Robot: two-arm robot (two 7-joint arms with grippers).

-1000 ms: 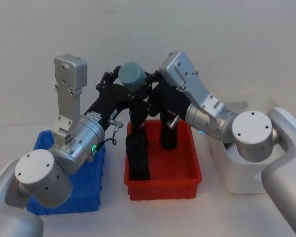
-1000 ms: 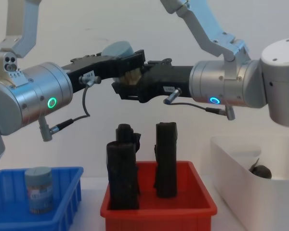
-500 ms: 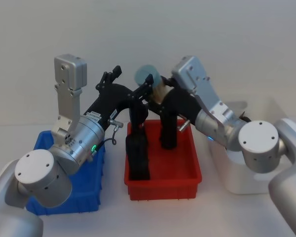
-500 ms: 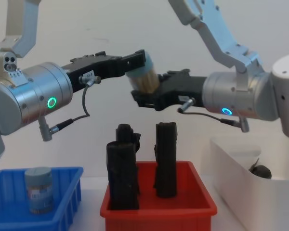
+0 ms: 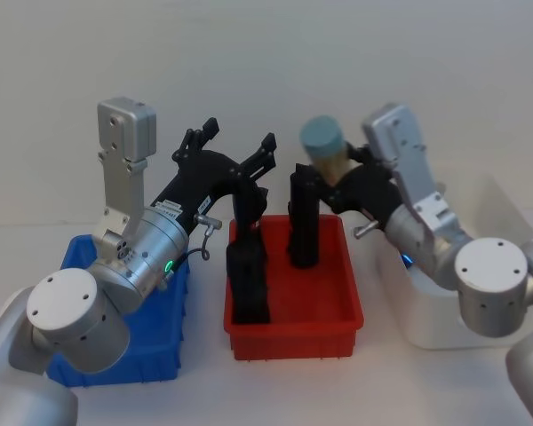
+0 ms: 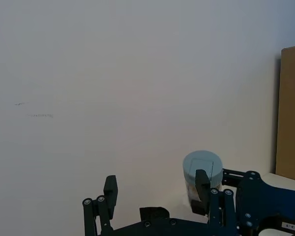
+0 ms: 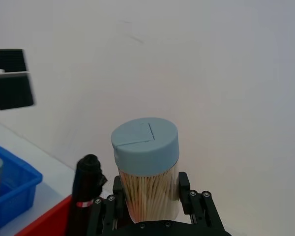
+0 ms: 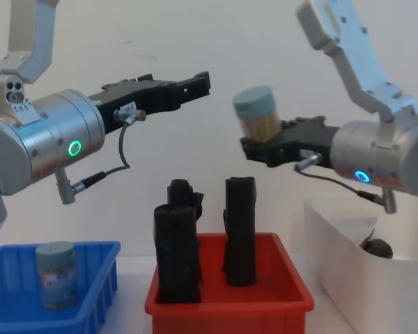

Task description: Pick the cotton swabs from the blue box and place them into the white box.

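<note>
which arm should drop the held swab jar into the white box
Right. The right gripper is shut on the cotton swab jar, beside the white box. The left gripper is open and empty over the red bin's far edge.

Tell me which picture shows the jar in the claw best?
The right wrist view: the cotton swabs jar sits close up in the right claw, cap and swabs clear. The chest view and head view show it smaller; the left wrist view shows it partly hidden.
</note>
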